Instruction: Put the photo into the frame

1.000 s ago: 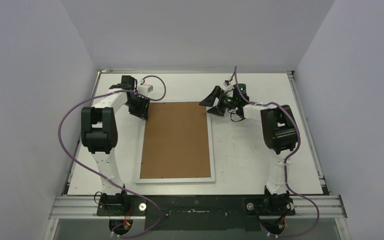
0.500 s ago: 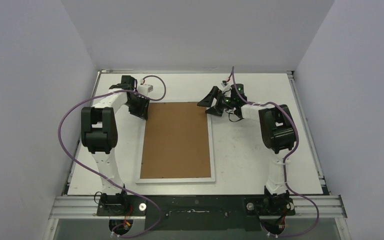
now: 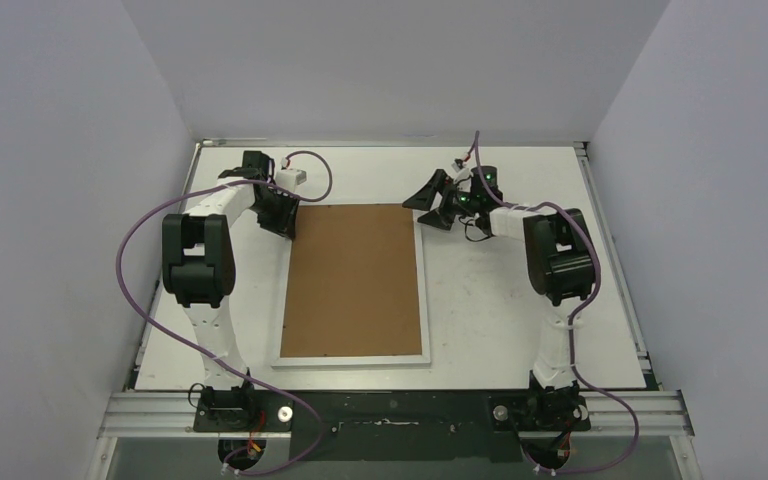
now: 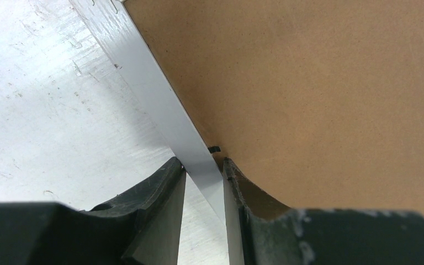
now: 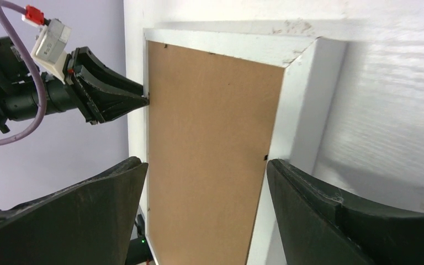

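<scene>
Revealed only at the left wrist: the smooth white rail of the frame is pinched by the left claw; matte brown back is shown, right claw is spread wide.

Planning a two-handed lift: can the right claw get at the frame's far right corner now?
Probably yes: the right claw hangs open beside that corner of the frame, with nothing between them.

White table, its surface scuffed and scratched. One object lies directly on it: the frame, flat, brown back uppermost, white rim showing all round. It sits slightly left of the table's centre, long sides running near to far, its short near side close to the table's near edge.
</scene>
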Controlling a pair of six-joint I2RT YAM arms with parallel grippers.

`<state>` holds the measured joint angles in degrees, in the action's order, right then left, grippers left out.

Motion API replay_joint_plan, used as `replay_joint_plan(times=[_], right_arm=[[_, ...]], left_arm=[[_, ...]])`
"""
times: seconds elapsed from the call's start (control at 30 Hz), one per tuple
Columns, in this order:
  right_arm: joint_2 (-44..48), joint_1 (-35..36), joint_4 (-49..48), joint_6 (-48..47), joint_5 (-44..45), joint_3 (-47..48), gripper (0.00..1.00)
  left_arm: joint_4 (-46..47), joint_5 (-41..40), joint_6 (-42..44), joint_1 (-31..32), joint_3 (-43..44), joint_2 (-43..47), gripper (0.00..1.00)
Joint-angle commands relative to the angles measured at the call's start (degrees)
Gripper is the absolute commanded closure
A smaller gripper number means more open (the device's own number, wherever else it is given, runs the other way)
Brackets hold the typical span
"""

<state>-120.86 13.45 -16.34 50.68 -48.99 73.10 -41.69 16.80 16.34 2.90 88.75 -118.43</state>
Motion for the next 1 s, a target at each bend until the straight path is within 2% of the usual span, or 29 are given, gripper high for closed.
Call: replay_joint_plan(times=[0.0,0.47,0.97], right_arm=[[2.3,-1.1,-2.9,0.3,0.0,-0.3,0.17],[0.7,1.0,-2.6,0.0,0.2,0.2,0.17],[-0.1,2.2,5.7,-4.9,2.5,3.2,0.17]], left_arm=[[-0.6,1.5,1.9,1.2,-2.1,-3.9,0.73],[-0.6,1.7,1.8,1.2,-1.8,-4.1,0.73],[-0.6,2.1,1.8,1.3,-1.8,-4.1,0.73]])
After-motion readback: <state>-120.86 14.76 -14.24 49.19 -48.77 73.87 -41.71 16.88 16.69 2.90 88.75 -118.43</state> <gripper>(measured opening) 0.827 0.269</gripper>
